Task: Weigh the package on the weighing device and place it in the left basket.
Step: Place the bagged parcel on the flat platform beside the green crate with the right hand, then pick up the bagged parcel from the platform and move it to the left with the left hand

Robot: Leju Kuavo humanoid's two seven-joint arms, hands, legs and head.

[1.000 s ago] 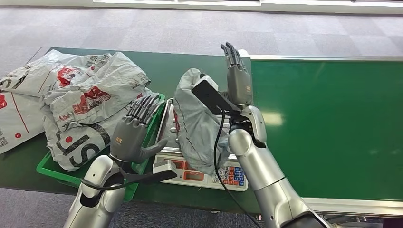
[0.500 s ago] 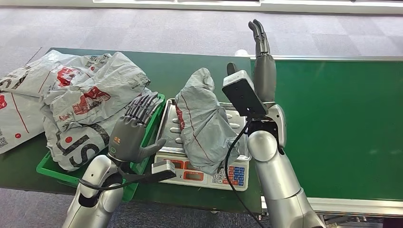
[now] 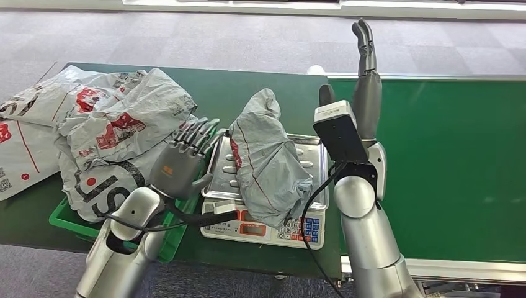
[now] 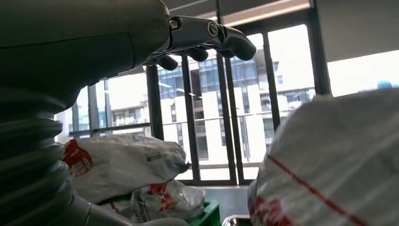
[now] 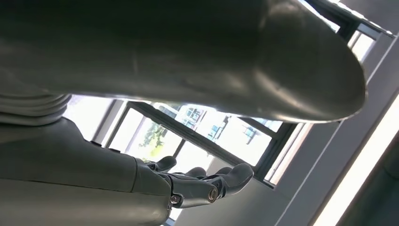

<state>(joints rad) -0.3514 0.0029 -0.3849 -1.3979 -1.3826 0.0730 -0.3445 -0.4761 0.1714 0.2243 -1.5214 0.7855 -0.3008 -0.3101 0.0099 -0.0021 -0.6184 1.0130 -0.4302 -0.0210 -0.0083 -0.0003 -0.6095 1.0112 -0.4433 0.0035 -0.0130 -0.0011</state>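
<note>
grey package red-lined; green basket; green table

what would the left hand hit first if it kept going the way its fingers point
Probably the grey package on the scale's tray. The left hand is open beside the tray's left edge, with its fingers angled up and to the right toward the package's upper part. Depth is unclear, so it might pass just behind it.

The right hand comes in large and close: a thick grey thumb spans the upper part of the frame, and darker fingers reach out lower down, apart from it, holding nothing. Between thumb and fingers, a bright window with dark frames shows blurred greenery and buildings. A pale lit strip runs diagonally beside it.
</note>
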